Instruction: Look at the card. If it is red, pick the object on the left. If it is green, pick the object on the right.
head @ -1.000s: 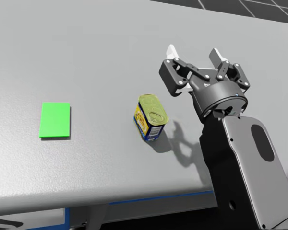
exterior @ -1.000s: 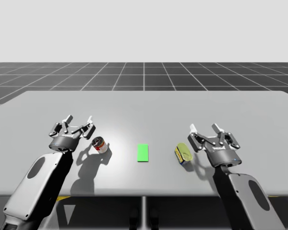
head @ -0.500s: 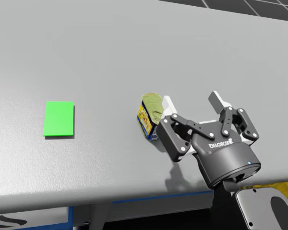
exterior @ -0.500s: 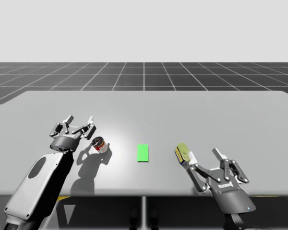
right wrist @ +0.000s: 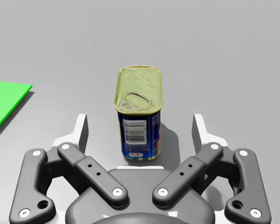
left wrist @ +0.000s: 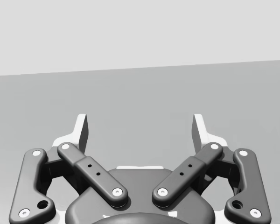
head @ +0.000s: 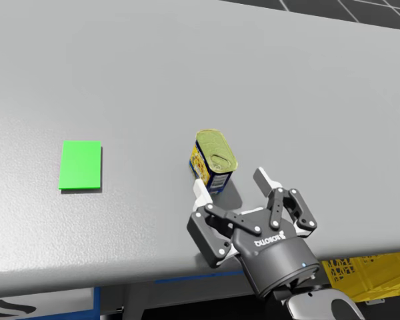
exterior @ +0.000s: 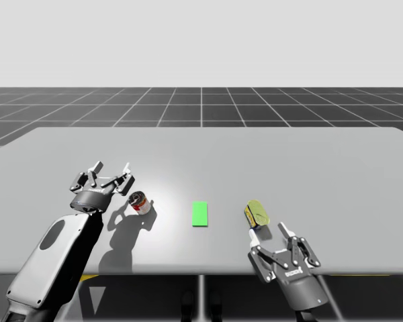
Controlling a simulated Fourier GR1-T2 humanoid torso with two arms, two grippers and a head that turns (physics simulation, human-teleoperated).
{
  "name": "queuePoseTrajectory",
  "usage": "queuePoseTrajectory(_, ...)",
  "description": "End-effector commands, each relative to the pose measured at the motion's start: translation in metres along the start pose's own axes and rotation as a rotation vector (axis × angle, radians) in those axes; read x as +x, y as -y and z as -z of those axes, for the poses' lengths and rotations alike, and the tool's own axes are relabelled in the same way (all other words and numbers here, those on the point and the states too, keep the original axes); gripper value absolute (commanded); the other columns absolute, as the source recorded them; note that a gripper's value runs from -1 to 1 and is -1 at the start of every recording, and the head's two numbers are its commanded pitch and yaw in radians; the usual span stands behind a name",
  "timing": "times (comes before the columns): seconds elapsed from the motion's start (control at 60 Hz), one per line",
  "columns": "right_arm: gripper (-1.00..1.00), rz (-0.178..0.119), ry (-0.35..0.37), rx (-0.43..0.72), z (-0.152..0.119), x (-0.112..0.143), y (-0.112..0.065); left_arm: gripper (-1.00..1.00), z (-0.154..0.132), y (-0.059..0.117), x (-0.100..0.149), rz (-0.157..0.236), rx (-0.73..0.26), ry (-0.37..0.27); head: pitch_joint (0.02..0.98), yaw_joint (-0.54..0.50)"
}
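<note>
Right gripper point(exterior: 268, 233), swung round from beside the can point(right wrist: 139, 112) to the desk point(exterior: 322, 168) edge, is released, can standing just ahead between its fingers, untouched; green card point(exterior: 200, 214) confirms this right-hand pick.

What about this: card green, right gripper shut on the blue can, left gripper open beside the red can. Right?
One slip: the right gripper is open, not shut. The right wrist view shows the blue can ahead of its spread fingers, a gap on each side. Green card, open left gripper beside the red can: correct.
</note>
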Motion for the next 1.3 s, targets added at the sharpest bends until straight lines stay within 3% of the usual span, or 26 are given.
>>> queuePoseTrajectory(0.017,-1.00,0.023,-0.041,-0.015,0.011,-0.012,-0.004,-1.00,0.000,0.000,0.000,0.000,0.000,0.000,0.911,-0.29)
queuePoseTrajectory(0.35,-1.00,-0.022,-0.041,-0.042,0.043,-0.017,-0.003,-1.00,0.000,0.000,0.000,0.000,0.000,0.000,0.908,-0.29)
queuePoseTrajectory(0.55,-1.00,-0.030,-0.051,-0.027,0.054,-0.017,-0.005,-1.00,0.000,0.000,0.000,0.000,0.000,0.000,0.903,-0.29)
queuePoseTrajectory(0.617,-1.00,-0.052,-0.033,-0.016,0.055,-0.018,-0.006,-1.00,0.000,0.000,0.000,0.000,0.000,0.000,0.898,-0.29)
queuePoseTrajectory(0.633,-0.55,-0.050,-0.017,-0.041,0.054,-0.019,-0.007,-1.00,0.000,0.000,0.000,0.000,0.000,0.000,0.895,-0.29)
queuePoseTrajectory(0.65,0.23,-0.035,-0.014,-0.054,0.054,-0.021,-0.007,-1.00,0.000,0.000,0.000,0.000,0.000,0.000,0.892,-0.29)
queuePoseTrajectory(0.667,0.74,-0.027,-0.025,-0.051,0.054,-0.021,-0.007,-1.00,0.000,0.000,0.000,0.000,0.000,0.000,0.891,-0.29)
queuePoseTrajectory(0.683,1.00,-0.025,-0.033,-0.047,0.053,-0.020,-0.007,-1.00,0.000,0.000,0.000,0.000,0.000,0.000,0.889,-0.29)
queuePoseTrajectory(0.783,1.00,0.005,-0.079,-0.049,0.053,-0.022,-0.005,-1.00,0.000,0.000,0.000,0.000,0.000,0.000,0.879,-0.29)
queuePoseTrajectory(0.933,1.00,0.007,-0.084,-0.053,0.052,-0.023,-0.003,-1.00,0.000,0.000,0.000,0.000,0.000,0.000,0.850,-0.30)
queuePoseTrajectory(1.3,1.00,0.001,-0.074,-0.051,0.050,-0.027,-0.003,-1.00,0.000,0.000,0.000,0.000,0.000,0.000,0.510,-0.32)
